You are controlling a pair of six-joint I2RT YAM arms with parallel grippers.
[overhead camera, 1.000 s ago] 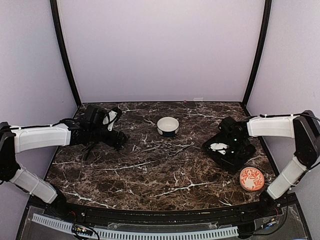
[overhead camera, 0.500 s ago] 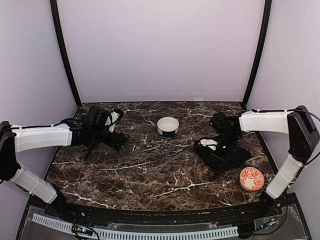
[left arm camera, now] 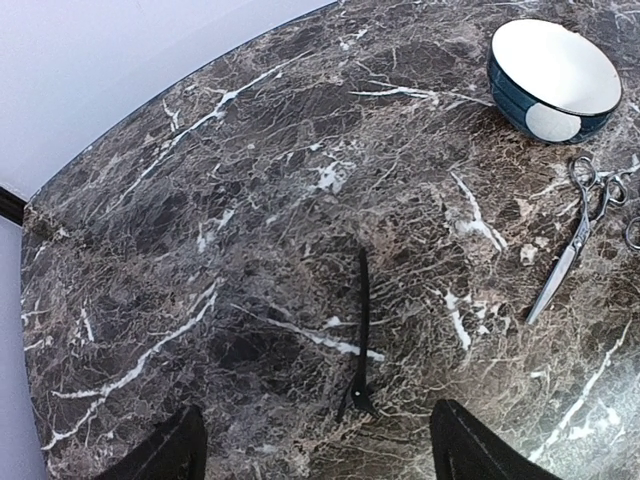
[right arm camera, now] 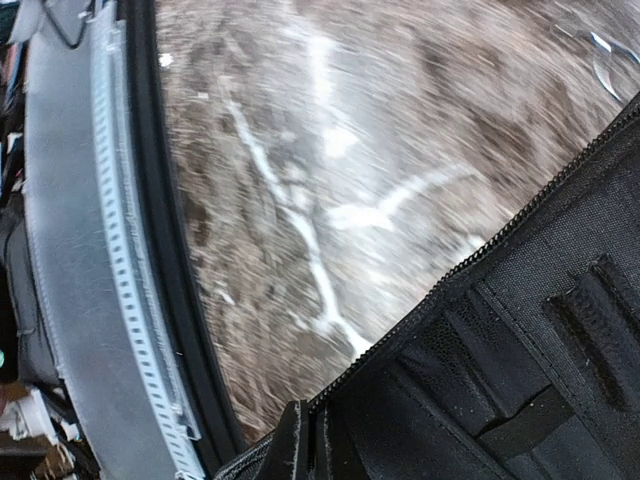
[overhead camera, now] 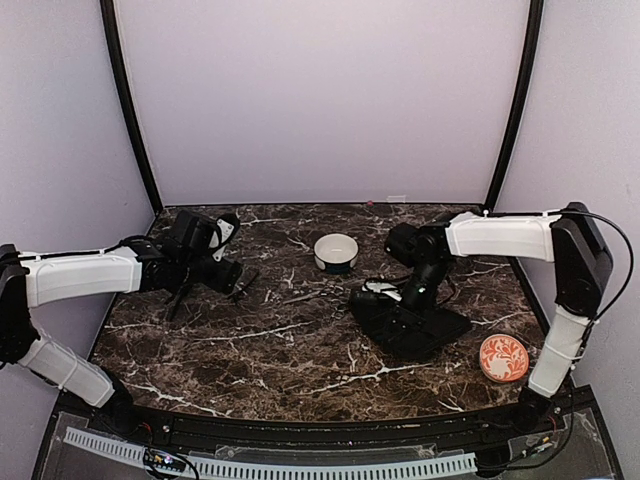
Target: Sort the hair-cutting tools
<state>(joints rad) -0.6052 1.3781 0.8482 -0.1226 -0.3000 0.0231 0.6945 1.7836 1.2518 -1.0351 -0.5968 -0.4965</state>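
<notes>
1. Your left gripper (left arm camera: 318, 455) hangs spread above the black stick (left arm camera: 362, 330); the scissors (left arm camera: 575, 235) lie loose near the bowl (left arm camera: 553, 75).
2. Your right gripper (right arm camera: 303, 445) pinches the edge of the fabric case (right arm camera: 520, 330); no tool looks sorted yet.

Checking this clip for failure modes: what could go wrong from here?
The right gripper pinches only the zippered edge of the black case; the fabric could slip free. The case sits near the scissors, so sliding it could shove them. The thin black stick lies flat under the open left gripper, likely hard to pinch.
</notes>
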